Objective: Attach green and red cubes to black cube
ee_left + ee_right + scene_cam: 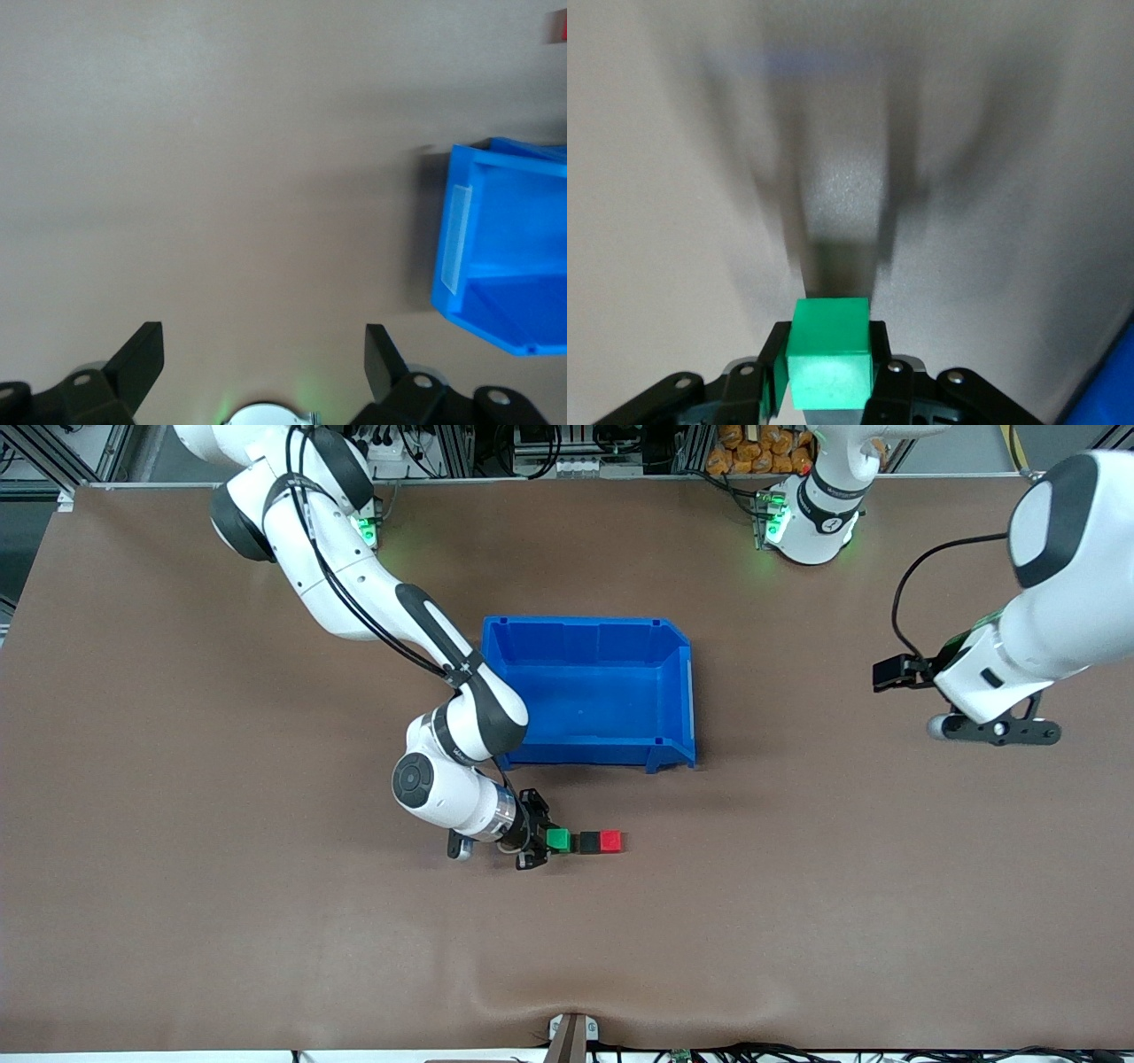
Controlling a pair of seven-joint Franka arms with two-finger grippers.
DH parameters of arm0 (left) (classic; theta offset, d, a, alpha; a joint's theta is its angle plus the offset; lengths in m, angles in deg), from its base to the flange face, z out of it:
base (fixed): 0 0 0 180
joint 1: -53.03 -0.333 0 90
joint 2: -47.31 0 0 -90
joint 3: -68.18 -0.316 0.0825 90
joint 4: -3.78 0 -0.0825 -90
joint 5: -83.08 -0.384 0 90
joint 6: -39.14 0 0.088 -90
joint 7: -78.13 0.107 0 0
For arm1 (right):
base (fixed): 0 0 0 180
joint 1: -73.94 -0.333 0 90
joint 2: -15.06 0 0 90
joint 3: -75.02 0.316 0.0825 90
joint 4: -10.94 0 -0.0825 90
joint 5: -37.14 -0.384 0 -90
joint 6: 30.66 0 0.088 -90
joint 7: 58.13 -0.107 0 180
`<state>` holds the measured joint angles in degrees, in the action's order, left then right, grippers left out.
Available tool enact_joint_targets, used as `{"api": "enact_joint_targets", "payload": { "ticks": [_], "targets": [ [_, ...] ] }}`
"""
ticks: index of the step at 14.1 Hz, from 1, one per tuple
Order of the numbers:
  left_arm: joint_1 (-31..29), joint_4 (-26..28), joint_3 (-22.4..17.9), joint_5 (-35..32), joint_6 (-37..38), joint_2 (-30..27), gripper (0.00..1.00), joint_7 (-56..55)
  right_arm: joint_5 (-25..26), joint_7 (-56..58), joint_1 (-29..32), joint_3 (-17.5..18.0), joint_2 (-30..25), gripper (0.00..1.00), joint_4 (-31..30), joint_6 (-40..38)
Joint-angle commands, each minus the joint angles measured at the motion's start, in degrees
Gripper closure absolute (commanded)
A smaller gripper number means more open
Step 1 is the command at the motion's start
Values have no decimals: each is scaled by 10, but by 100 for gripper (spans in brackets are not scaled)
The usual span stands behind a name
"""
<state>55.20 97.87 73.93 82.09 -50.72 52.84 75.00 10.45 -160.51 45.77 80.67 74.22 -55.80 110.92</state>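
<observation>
My right gripper (542, 841) is shut on the green cube (557, 839), low over the table. In the right wrist view the green cube (830, 350) fills the space between the fingers (879, 354) of the right gripper (830, 359). The black cube (590, 841) and the red cube (610, 841) lie touching on the table, the red one toward the left arm's end. A narrow gap separates green from black. My left gripper (1001, 732) moves open and empty over the table near the left arm's end, its jaws wide apart in the left wrist view (261, 345).
A blue bin (589, 691) stands farther from the front camera than the cubes; it also shows as the blue bin (496, 266) in the left wrist view. Brown mat (266, 921) covers the table.
</observation>
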Motion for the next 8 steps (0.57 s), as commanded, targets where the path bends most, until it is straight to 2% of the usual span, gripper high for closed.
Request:
{"api": "enact_joint_targets", "payload": {
  "ticks": [1,4,5,6,8],
  "targets": [
    [-1,-61,3,-8,56,-5,0,8,-6,-16,-11,-1,26,100,28,28],
    [-2,-65,1,-9,59,-39,0,4,-5,-16,-17,-2,30,100,32,29],
    [-3,-59,0,-9,59,-59,0,8,-4,-15,-17,-3,30,97,31,28],
    [-3,-58,-4,-9,62,-70,0,12,-4,-14,-17,-3,30,78,30,28],
    [-2,-57,-5,-16,76,-81,0,22,3,-14,-17,-6,29,17,29,26]
  ]
}}
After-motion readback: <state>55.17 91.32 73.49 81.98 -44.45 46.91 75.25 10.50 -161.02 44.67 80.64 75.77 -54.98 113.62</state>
